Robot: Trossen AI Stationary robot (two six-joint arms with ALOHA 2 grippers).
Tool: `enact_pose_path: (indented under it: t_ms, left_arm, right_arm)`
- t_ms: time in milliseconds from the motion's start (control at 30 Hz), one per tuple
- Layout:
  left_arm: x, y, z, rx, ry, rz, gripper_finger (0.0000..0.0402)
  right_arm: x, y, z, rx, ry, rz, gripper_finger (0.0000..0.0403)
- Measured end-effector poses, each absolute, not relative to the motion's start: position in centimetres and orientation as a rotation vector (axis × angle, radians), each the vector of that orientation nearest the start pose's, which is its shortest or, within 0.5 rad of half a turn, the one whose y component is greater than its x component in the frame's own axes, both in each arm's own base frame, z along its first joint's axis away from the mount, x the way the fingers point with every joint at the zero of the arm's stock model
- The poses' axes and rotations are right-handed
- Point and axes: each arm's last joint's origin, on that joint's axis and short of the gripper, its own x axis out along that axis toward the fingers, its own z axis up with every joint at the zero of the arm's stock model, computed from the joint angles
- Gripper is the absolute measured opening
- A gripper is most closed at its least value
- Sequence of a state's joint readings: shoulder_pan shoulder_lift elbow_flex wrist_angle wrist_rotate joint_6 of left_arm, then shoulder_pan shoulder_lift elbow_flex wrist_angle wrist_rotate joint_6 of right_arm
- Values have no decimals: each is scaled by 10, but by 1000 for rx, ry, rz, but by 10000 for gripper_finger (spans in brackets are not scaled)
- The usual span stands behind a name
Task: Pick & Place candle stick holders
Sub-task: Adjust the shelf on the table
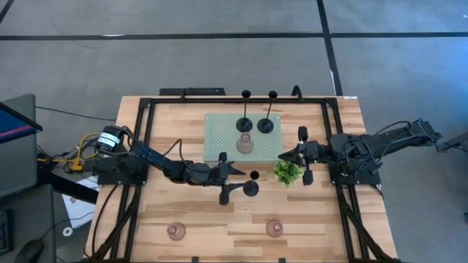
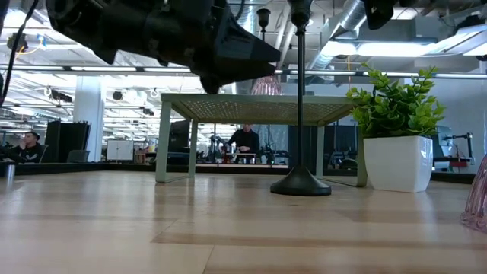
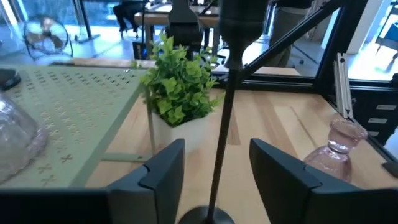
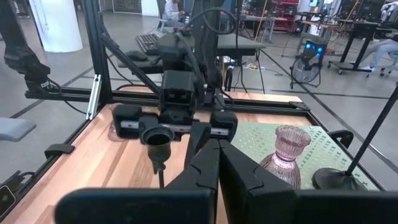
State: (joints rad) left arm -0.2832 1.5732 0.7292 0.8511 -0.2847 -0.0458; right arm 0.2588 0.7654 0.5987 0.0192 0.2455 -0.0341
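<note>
A black candle stick holder (image 1: pixel 252 184) stands upright on its round base (image 2: pixel 300 183) on the table, in front of the pale green tray (image 1: pixel 219 124). My left gripper (image 3: pixel 214 163) is open, with its fingertips just short of the thin stem (image 3: pixel 219 140) and the gap between them in line with it. Two more black holders (image 1: pixel 245 124) (image 1: pixel 267 126) and a pinkish holder (image 1: pixel 245 144) stand on the tray. Two other pinkish holders (image 1: pixel 175 231) (image 1: pixel 274 229) stand near the table's near edge. My right gripper (image 1: pixel 282 157) is shut and empty, above the small green plant (image 1: pixel 287 172).
The potted plant (image 2: pixel 396 144) stands just right of the black holder, at the tray's right near corner. The tray stands raised on legs (image 2: pixel 163 144). Black frame rails (image 1: pixel 142 146) run along the table's left and right sides. Bare wood (image 1: pixel 219 226) lies between the two near pinkish holders.
</note>
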Motion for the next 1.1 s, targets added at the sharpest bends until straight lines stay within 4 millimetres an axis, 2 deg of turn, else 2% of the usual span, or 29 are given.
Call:
enact_pose_path:
  t_ms: [267,733,933,1100]
  left_arm:
    - [336,-88,225,-6,-29,1,195]
    - [336,-89,225,18,-14,-1,172]
    - [325,-90,233,73,82,84,147]
    - [302,-97,254,97,121,126,125]
  right_arm:
    - [172,38,292,-68,131,16,0]
    - [172,38,290,-74,155,17,0]
    - [172,38,289,-75,157,17,0]
    - [172,38,289,-76,161,17,0]
